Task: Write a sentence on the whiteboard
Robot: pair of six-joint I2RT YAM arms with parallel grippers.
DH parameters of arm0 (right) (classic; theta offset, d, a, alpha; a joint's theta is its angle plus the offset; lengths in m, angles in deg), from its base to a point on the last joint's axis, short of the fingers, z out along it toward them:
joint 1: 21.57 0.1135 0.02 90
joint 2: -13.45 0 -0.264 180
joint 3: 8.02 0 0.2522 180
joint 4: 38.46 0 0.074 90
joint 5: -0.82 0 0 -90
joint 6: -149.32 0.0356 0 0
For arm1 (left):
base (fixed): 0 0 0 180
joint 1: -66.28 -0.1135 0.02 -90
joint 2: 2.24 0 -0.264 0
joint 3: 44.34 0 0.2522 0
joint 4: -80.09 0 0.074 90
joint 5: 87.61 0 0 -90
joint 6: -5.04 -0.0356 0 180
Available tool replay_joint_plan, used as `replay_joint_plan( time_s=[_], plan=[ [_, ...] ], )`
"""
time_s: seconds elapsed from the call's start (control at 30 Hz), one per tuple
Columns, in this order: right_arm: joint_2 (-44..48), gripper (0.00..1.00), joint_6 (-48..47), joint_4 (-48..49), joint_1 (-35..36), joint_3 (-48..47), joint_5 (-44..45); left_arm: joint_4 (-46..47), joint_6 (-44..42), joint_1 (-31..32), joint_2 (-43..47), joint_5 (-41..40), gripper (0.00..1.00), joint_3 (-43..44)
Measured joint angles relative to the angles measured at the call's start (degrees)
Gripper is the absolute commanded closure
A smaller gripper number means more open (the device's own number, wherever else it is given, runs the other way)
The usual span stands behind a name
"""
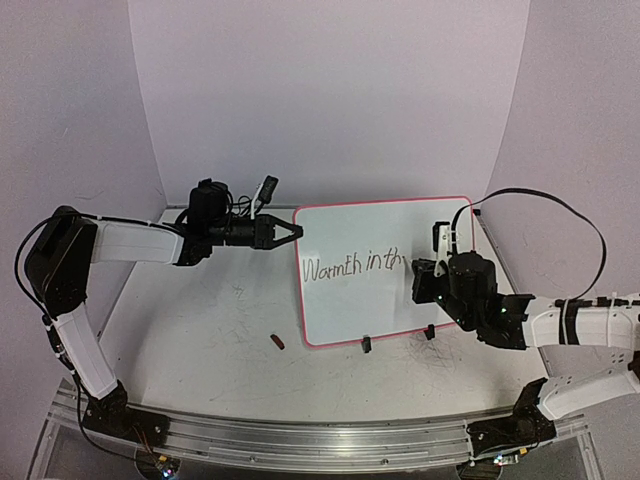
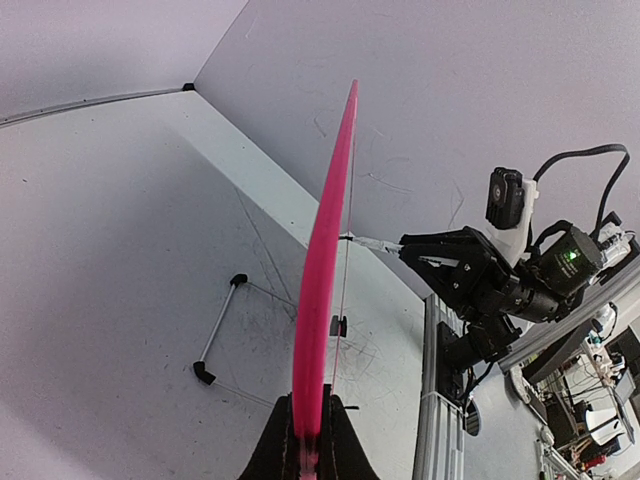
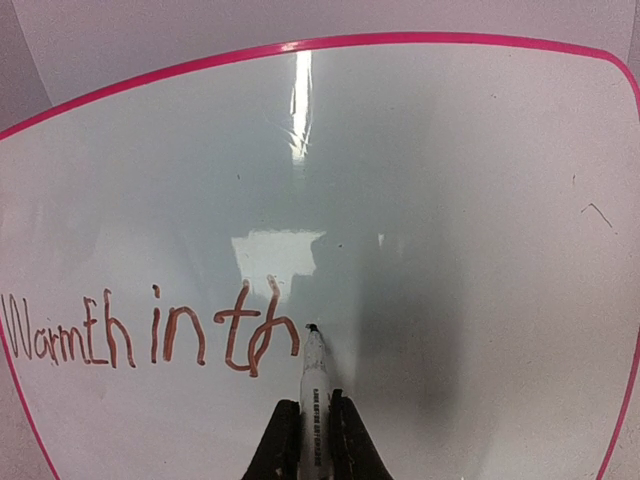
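Note:
The whiteboard (image 1: 385, 270), white with a pink frame, stands upright on two black clip feet right of centre and reads "Warmth in th". My left gripper (image 1: 292, 232) is shut on its top left corner; in the left wrist view the pink frame edge (image 2: 322, 270) runs up from between the shut gripper (image 2: 305, 440). My right gripper (image 1: 425, 272) is shut on a white marker (image 3: 315, 385). The marker tip sits at the board just right of the last "h", seen in the right wrist view between the gripper (image 3: 313, 440) jaws. The whiteboard (image 3: 420, 200) fills that view.
A small brown-red cap (image 1: 278, 341) lies on the scuffed grey tabletop left of the board's lower corner. The board's clip feet (image 1: 367, 344) rest near the front. A grey wall closes the back, and a metal rail (image 1: 320, 440) runs along the near edge.

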State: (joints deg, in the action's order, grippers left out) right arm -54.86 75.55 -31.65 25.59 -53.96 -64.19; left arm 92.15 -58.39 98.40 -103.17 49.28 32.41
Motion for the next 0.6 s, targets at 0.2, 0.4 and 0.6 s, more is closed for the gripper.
replay_joint_plan(
  time_s=[0.2, 0.4, 0.6],
  plan=[
    [0.02, 1.0, 0.83, -0.09, 0.0, 0.06, 1.31, -0.02, 0.02, 0.0, 0.0, 0.0, 1.0, 0.0],
    [0.02, 1.0, 1.38, -0.06, 0.0, 0.08, 2.6, -0.02, 0.02, 0.0, 0.0, 0.0, 1.0, 0.0],
    [0.0, 1.0, 0.77, 1.41, -0.46, 0.26, 2.67, 0.0, 0.0, 0.0, 0.02, 0.0, 1.0, 0.0]
  ],
)
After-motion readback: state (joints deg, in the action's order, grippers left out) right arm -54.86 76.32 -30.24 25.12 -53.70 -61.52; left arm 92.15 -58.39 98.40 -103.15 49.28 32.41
